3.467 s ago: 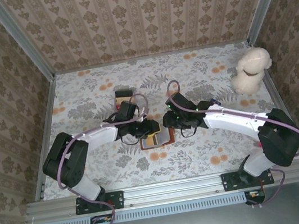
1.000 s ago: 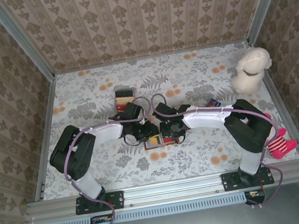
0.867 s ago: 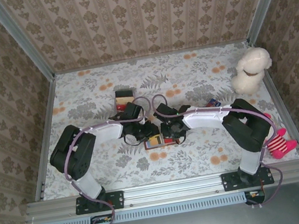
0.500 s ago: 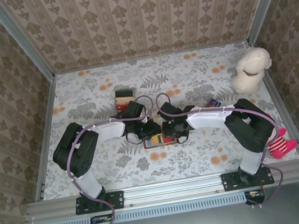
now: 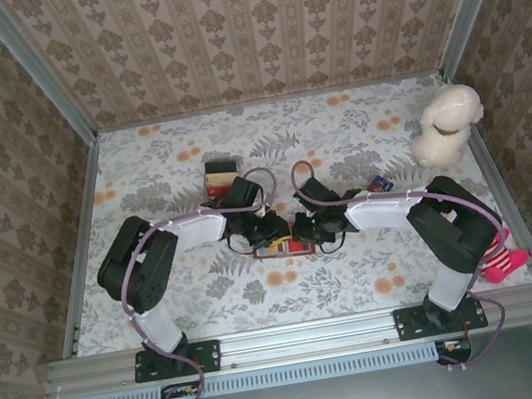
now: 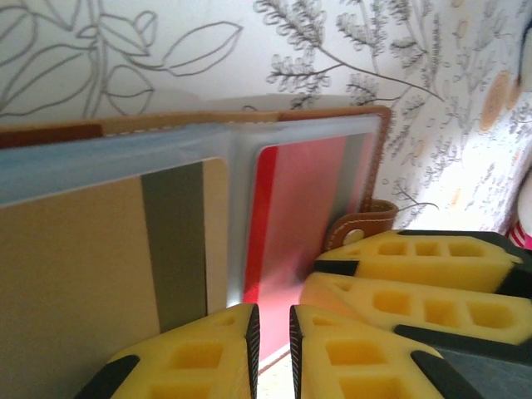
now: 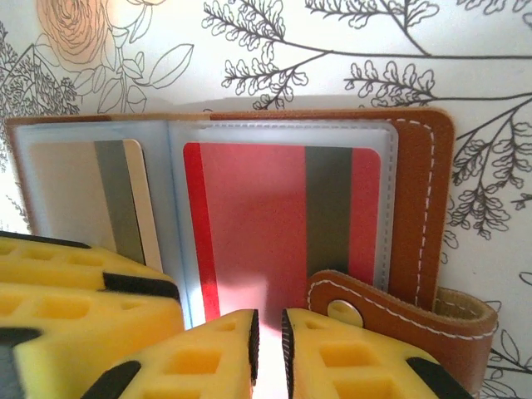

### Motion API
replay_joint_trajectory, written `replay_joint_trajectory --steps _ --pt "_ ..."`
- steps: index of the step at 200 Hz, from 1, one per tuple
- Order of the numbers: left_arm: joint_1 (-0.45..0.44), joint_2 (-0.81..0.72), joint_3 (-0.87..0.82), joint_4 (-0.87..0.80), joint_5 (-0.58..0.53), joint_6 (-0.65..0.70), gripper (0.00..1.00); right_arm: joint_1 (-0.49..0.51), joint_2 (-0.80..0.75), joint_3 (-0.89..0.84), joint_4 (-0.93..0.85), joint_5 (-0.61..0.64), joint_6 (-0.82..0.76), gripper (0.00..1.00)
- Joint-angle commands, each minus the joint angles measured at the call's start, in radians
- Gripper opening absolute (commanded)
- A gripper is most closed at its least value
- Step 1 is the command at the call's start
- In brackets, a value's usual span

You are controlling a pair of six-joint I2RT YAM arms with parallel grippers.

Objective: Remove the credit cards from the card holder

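The card holder (image 5: 282,249) lies open on the floral table, brown leather with clear pockets (image 7: 420,191) and a snap tab (image 7: 391,314). A red credit card (image 7: 266,216) sits in its right pocket, a tan one with a dark stripe (image 7: 91,195) in the left. Both also appear in the left wrist view, red (image 6: 299,208) and tan (image 6: 75,266). My left gripper (image 6: 272,309) and right gripper (image 7: 268,314) stand side by side at the red card's pocket. Each is shut to a thin slit with nothing in it. In the top view they meet over the holder, left (image 5: 269,231), right (image 5: 304,231).
A red-and-cream striped box (image 5: 221,175) stands just behind the left arm. A white plush (image 5: 447,123) sits at the back right. A small blue-red object (image 5: 378,183) lies behind the right arm, and a pink striped toy (image 5: 499,259) lies at the right edge. Walls close in the table.
Both wrists have edged a little right and back over the open holder in the last second. The cards remain in their pockets.
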Motion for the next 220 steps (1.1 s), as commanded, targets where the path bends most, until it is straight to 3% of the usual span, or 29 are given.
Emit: replay_joint_trajectory --steps 1,49,112,146,220 --pt "-0.006 0.02 0.025 -0.069 -0.037 0.025 0.2 -0.01 0.005 -0.041 -0.015 -0.008 0.014 0.18" --pt "-0.009 0.04 0.014 -0.113 -0.078 0.041 0.22 -0.034 -0.019 -0.072 0.023 -0.029 0.018 0.18" --pt "-0.016 0.089 0.047 -0.145 -0.067 0.059 0.24 -0.089 -0.02 -0.178 0.269 -0.18 0.094 0.18" --pt "-0.022 0.107 0.073 -0.192 -0.078 0.075 0.24 -0.104 -0.02 -0.197 0.307 -0.203 0.103 0.18" --pt "-0.021 0.109 0.073 -0.216 -0.123 0.075 0.18 -0.105 -0.117 -0.127 0.039 -0.054 -0.002 0.17"
